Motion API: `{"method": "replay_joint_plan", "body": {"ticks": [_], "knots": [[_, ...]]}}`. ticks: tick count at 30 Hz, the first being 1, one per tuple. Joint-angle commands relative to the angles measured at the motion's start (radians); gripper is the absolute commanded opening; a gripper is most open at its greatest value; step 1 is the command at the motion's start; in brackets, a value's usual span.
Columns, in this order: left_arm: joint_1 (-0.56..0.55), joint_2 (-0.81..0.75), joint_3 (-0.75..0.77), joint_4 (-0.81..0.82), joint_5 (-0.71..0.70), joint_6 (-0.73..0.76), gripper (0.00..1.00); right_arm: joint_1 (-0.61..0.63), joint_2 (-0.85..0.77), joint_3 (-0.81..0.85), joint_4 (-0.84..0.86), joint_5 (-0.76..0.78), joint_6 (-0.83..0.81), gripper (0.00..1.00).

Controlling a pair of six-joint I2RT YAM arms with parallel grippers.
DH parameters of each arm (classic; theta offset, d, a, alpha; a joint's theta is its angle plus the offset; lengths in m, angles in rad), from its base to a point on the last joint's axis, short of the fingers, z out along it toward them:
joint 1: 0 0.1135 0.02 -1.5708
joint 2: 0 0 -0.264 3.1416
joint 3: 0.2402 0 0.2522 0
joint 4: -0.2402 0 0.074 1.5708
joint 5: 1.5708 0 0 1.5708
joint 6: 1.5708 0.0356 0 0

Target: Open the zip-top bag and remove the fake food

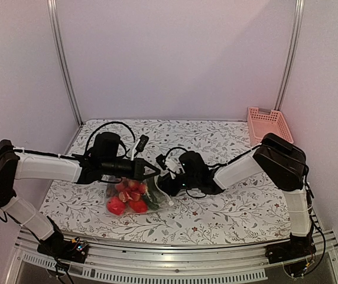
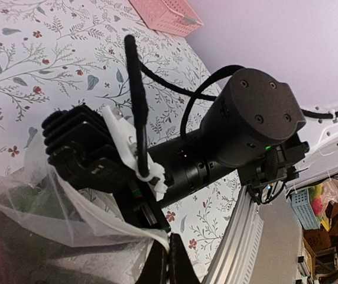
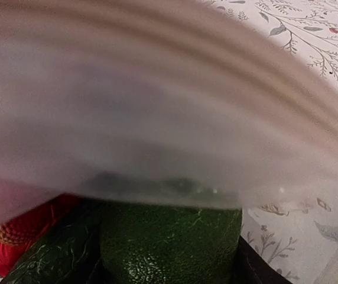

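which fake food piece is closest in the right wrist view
The dark green piece, filling the lower centre under the bag film; the red pieces sit off at lower left.

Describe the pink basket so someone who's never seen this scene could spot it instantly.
Start at the floral-patterned table. Look to its far right corner. The pink basket sits there: slatted, rectangular, the only pink thing, far from the zip-top bag of red fake food.
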Motion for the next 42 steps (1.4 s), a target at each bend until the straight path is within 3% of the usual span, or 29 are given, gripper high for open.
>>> {"method": "replay_joint_plan", "body": {"ticks": [1, 12, 21, 31, 42], "knots": [[0.0, 0.026, -0.001, 0.026, 0.009, 0.008, 0.0, 0.008, -0.097, -0.064, -0.012, 0.004, -0.015, 0.46], [0.011, 0.043, -0.001, 0.056, -0.015, -0.004, 0.0, 0.0, -0.319, -0.253, -0.017, -0.033, -0.012, 0.45], [0.026, 0.065, 0.006, 0.086, -0.021, -0.001, 0.0, -0.091, -0.529, -0.435, -0.058, -0.044, 0.022, 0.45], [0.048, 0.084, 0.017, 0.112, -0.018, -0.004, 0.0, -0.383, -0.649, -0.418, -0.14, -0.115, 0.056, 0.46], [0.066, 0.106, 0.021, 0.16, 0.011, -0.016, 0.0, -0.787, -0.609, -0.2, -0.257, -0.054, 0.106, 0.49]]}}
